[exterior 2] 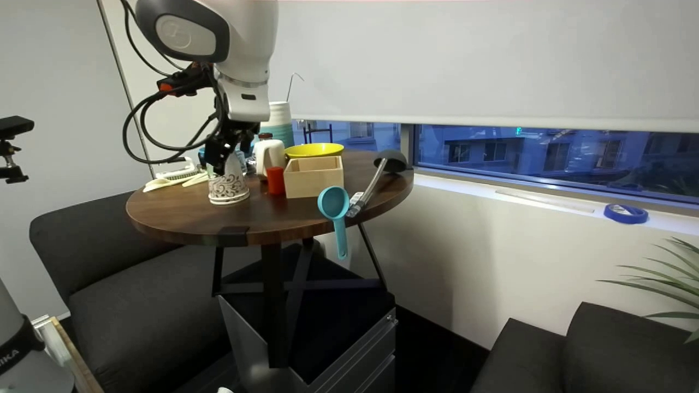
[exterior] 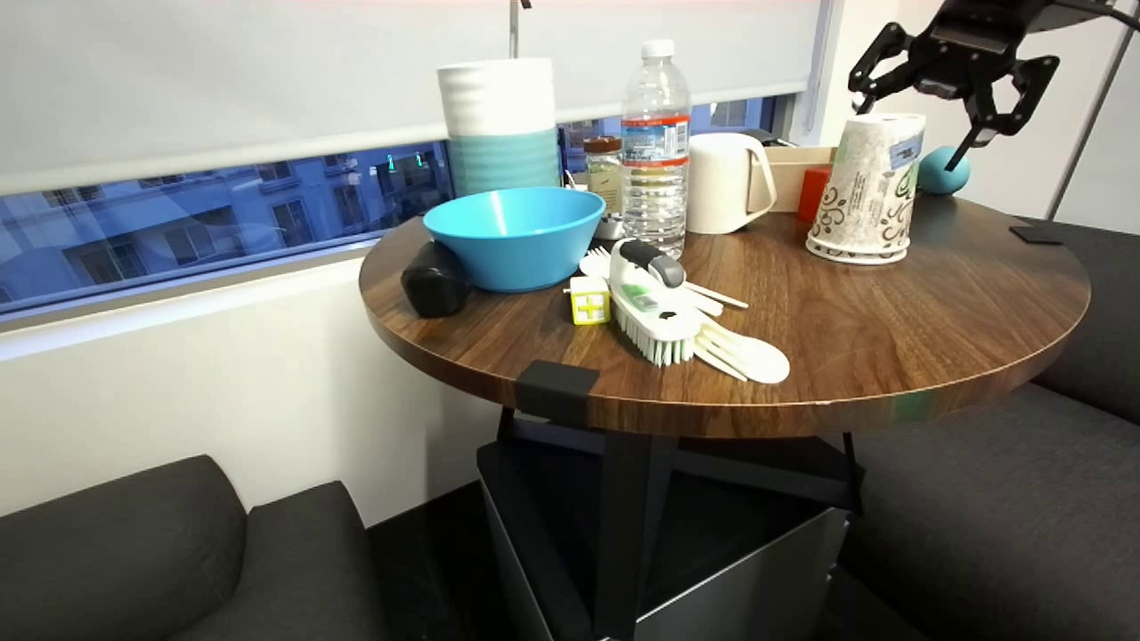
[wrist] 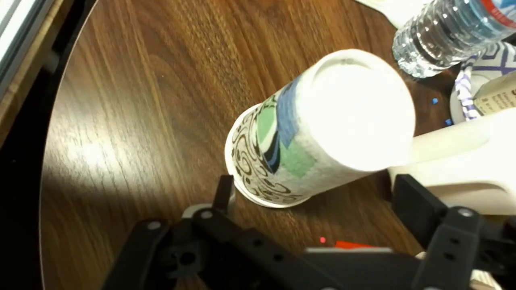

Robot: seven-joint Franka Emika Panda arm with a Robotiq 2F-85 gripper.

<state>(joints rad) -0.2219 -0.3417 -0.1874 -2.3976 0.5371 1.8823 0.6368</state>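
Observation:
A white paper cup with brown swirls stands upside down on the round wooden table in both exterior views (exterior: 862, 200) (exterior 2: 228, 186). It fills the middle of the wrist view (wrist: 274, 157). My gripper (exterior: 910, 132) is open and empty, its fingers spread above and around the cup's upper end. In the wrist view the fingers (wrist: 314, 187) stand either side of the cup's near side; contact cannot be told. A white jug (exterior: 717, 182) stands beside the cup, near one finger in the wrist view (wrist: 451, 161). A red block (exterior 2: 276, 180) stands close by.
A water bottle (exterior: 657, 160), a blue bowl (exterior: 517, 236), a white brush (exterior: 655, 307) and pale plastic cutlery (exterior: 757, 356) are on the table (exterior: 935, 338). A wooden box (exterior 2: 314, 177), a yellow bowl (exterior 2: 314, 150), a teal scoop (exterior 2: 333, 203) and a black ladle (exterior 2: 390, 159) also show.

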